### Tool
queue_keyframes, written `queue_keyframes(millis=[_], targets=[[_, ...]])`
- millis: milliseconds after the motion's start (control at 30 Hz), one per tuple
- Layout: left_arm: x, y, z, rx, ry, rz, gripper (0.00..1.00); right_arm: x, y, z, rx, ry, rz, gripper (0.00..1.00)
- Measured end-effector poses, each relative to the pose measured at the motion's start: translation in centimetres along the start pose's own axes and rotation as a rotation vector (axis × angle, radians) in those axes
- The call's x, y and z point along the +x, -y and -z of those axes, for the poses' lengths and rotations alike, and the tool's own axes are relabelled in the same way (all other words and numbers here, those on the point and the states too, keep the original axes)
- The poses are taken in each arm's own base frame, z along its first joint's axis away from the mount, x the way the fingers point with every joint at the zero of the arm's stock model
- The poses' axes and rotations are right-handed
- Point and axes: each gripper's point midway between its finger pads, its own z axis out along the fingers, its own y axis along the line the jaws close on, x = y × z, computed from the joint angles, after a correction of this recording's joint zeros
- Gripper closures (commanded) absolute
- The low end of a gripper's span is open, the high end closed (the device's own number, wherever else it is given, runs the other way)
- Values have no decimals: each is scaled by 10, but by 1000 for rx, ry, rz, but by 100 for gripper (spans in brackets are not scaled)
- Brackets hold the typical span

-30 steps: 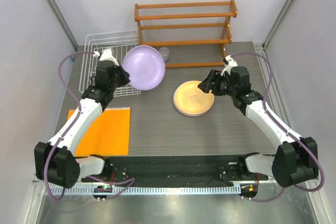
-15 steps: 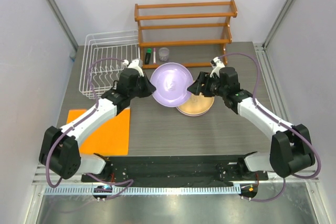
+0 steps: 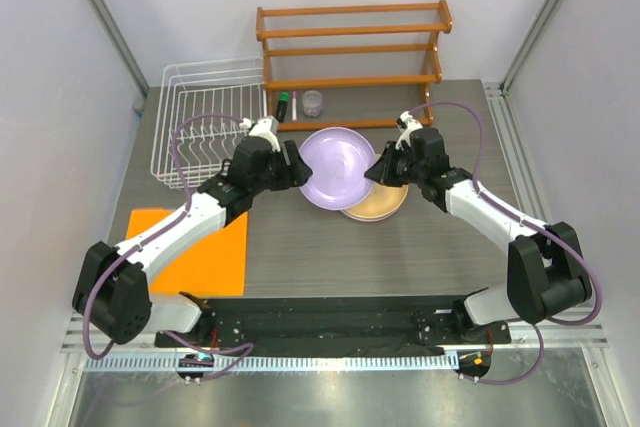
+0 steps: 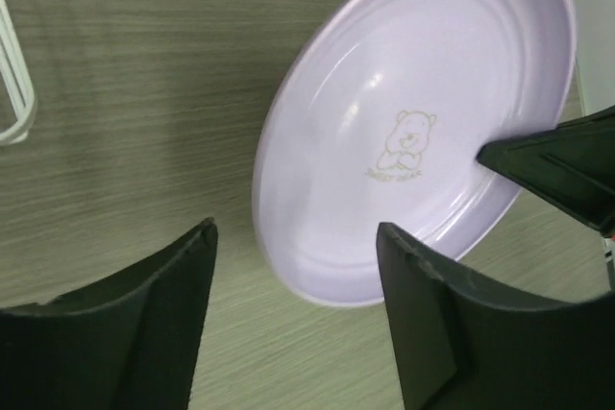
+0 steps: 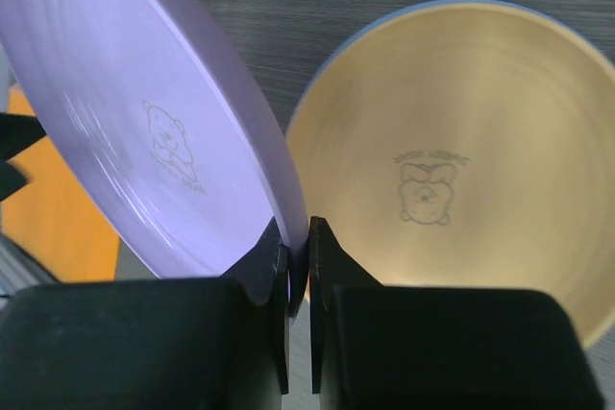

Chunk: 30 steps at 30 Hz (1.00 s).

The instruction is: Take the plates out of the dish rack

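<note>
The lavender plate hangs tilted above the middle of the table, a small bear mark printed at its centre, and its right part overlaps the stack below it. The right gripper has this plate by the right rim, its two fingers pinched tight with only the thin edge between them. The left gripper sits just beside the plate's left rim with its jaws wide apart and nothing in their grasp; in the left wrist view the plate lies just beyond the fingertips, and whether either tip brushes it cannot be told. Beneath and to the right lies the yellow plate, flat and face up with the same bear mark, on top of the stack; under its far edge a thin rim of the light blue plate peeps out. Whether the lavender plate touches the yellow one cannot be told. The dish rack stands well apart at the far left of the table. Behind the plates stands a wooden shelf, with a small cup at its foot, and an orange mat lies under the left arm
</note>
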Motion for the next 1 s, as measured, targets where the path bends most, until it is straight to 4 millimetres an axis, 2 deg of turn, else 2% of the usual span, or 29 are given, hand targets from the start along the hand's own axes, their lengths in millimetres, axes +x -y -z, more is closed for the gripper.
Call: queue_keyframes(millis=[33, 133, 300, 467, 567, 733, 833, 867, 900, 967, 1000], targets=[[-2, 1, 2, -3, 11, -4, 18, 0, 4, 0, 22, 1, 2, 99], [-12, -5, 7, -40, 56, -27, 11, 2, 24, 4, 116, -8, -2, 99], [-28, -27, 19, -166, 130, -84, 8, -5, 54, 15, 256, -9, -12, 98], [-50, -47, 42, -276, 240, -146, 5, -4, 77, 24, 339, -22, -33, 96], [-55, -56, 50, -322, 269, -167, 3, -2, 83, 27, 361, -32, -38, 95], [-53, -67, 52, -373, 270, -192, 2, 1, 86, 25, 370, -51, -43, 86], [-51, -71, 53, -391, 266, -198, 2, 5, 88, 23, 375, -66, -46, 76], [-51, -72, 53, -395, 267, -198, 2, 6, 88, 23, 376, -71, -48, 69], [-51, -73, 53, -399, 268, -199, 1, 7, 89, 23, 377, -75, -49, 55], [-51, -74, 54, -405, 269, -201, 1, 7, 89, 23, 376, -74, -51, 50], [-51, -74, 54, -408, 270, -202, 1, 7, 89, 24, 380, -76, -49, 42]])
